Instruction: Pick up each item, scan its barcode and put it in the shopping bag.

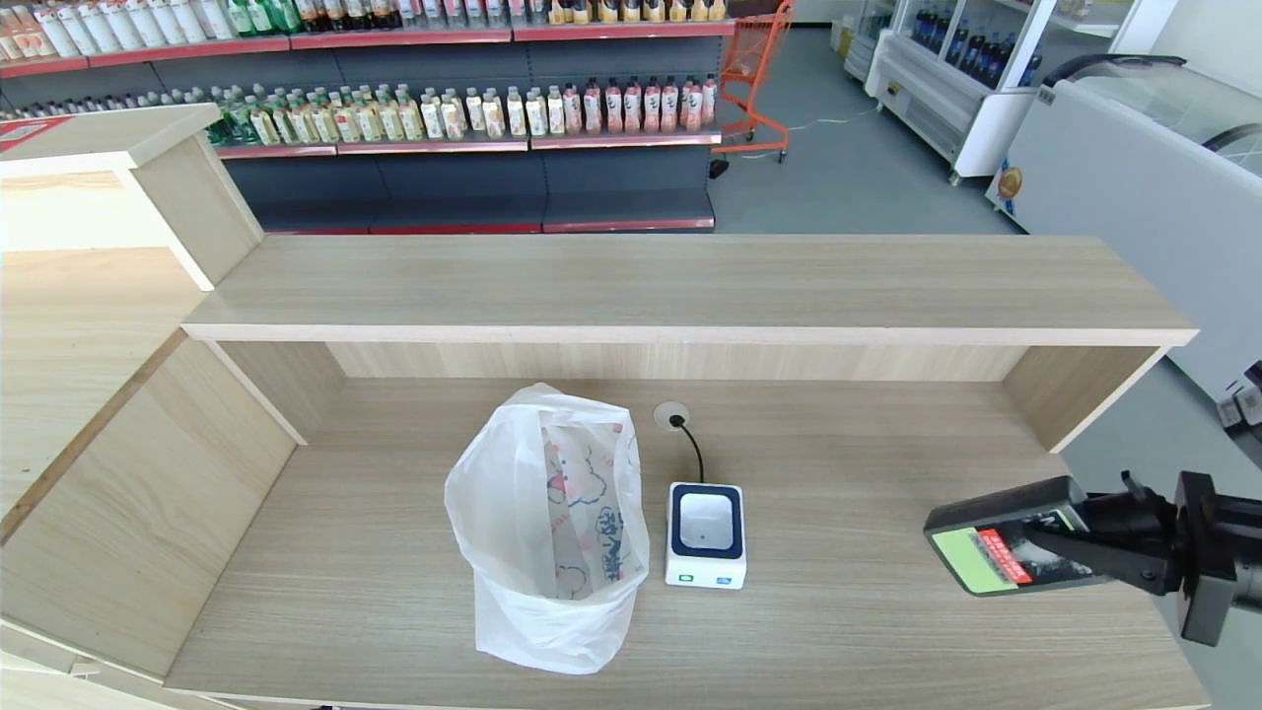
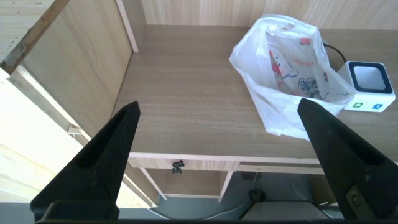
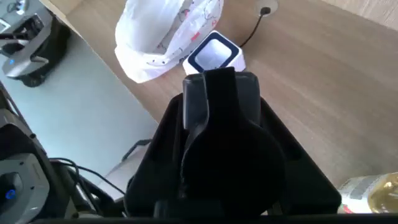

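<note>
Dark packet [image 1: 978, 554]: fingers of right gripper [image 1: 1060, 547] are grasping it right of the scanner [image 1: 706, 534], long axis pointing leftward; left gripper [image 2: 217, 111] released.

A light wooden counter [image 1: 838, 611] fills the lower half of the frame. Near its centre a white bag [image 1: 547, 532] stands open, and a white scanner [image 1: 706, 532] sits just right of it. The black cable [image 1: 693, 449] of the scanner goes up to a round hole [image 1: 671, 414] in the counter.

held item [image 1: 986, 547]: rear end hidden in right jaws | scanner [image 3: 214, 53]: uncovered
</note>
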